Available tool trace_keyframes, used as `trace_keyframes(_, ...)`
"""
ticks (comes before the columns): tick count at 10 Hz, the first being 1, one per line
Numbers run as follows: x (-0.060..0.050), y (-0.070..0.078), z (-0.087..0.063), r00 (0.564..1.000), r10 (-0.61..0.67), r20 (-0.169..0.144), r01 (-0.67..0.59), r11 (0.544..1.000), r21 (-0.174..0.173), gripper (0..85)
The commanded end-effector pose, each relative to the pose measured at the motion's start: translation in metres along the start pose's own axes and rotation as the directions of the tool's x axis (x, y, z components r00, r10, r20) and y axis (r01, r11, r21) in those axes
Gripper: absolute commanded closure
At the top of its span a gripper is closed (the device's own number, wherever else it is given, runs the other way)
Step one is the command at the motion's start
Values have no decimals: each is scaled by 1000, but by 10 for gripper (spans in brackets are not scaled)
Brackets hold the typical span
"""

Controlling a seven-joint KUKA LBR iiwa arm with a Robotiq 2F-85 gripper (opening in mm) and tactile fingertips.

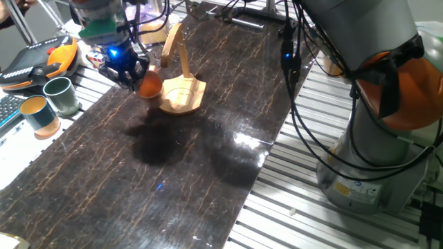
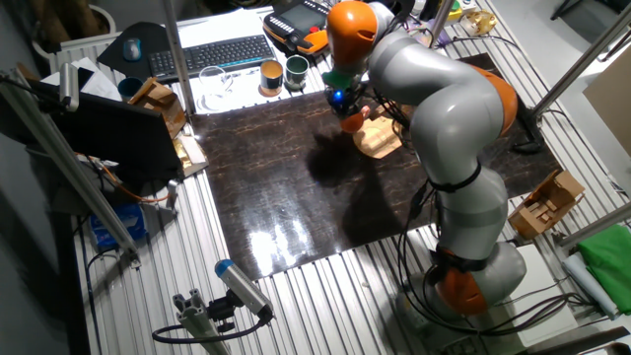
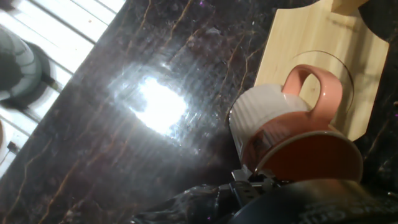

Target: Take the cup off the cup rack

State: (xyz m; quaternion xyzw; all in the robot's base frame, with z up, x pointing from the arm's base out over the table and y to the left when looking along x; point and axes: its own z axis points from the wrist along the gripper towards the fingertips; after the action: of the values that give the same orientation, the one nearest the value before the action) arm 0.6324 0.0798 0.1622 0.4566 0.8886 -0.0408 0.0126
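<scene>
Count: three cups, one rack, one gripper. The cup [image 1: 150,84], salmon-pink with a ribbed pale band on its outer wall and a small loop handle [image 3: 311,87], hangs at the gripper [image 1: 133,77], tilted on its side just left of the cup rack [image 1: 181,88] and off its arm. The rack is light, smooth wood: a flat, rounded base [image 3: 311,50] with a faint ring scribed in it, and one thin curved upright [image 1: 174,43] standing taller than the cup. In the hand view the cup fills the lower right, its rim nearest the lens, its handle over the wooden base; dark finger parts [image 3: 249,183] sit at its rim, so the fingers appear closed on the cup wall, though the contact itself is partly hidden. The cup does not touch the base. Two other cups stand side by side, close together, at the table's left edge: a dark green cup [image 1: 61,95] and a teal cup [image 1: 38,115] with tan inside. Table top [image 1: 187,159]: dark, glossy, marble-like sheet with thin tan veins, a bright glare patch on it, laid over ribbed aluminium rails.
</scene>
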Motion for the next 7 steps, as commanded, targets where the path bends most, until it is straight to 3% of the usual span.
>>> trace_keyframes(1,0,0,0,1000,5,7,-5,1000,1,840)
trace_keyframes(3,0,0,0,999,41,20,-41,999,6,840)
trace_keyframes(5,1,0,2,995,103,-13,-103,995,-14,840)
trace_keyframes(7,20,7,2,994,102,-39,-102,995,-15,840)
